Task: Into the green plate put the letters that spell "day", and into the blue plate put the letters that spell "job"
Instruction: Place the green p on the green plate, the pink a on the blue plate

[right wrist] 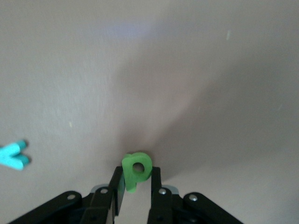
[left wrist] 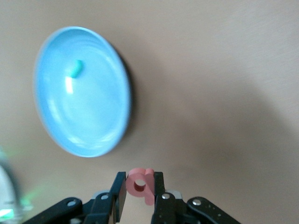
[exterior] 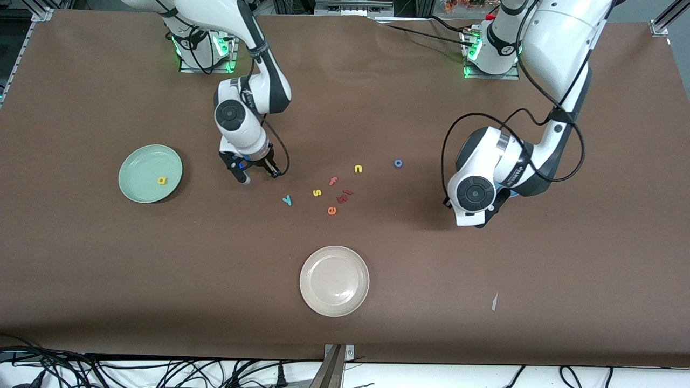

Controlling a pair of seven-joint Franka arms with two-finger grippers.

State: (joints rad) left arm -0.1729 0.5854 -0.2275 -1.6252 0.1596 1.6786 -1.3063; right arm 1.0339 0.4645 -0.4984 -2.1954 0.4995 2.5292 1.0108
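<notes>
We've got the right end effector (right wrist: 134,183) clamped on the green letter (right wrist: 135,169), low over the bench (exterior: 81,258) mid-frame beside the green plate (exterior: 141,189), which holds the yellow letter (exterior: 162,180). Left end effector (left wrist: 139,195) grips the pink letter (left wrist: 141,184) near the blue plate (left wrist: 88,121), teal letter (left wrist: 76,68) inside. Blue ring (exterior: 398,163) and teal y (exterior: 287,200) sit mid-bench.

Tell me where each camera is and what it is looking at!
Front view: high up across the table, facing both arms, the green plate and loose letters.
Left wrist view: on the left arm, looking down past the left pincer, shut on a pink letter, at the blue plate.
Right wrist view: on the right arm, over the right pincer, shut on a green letter.
Shared: the teal y, in front and right wrist views.
</notes>
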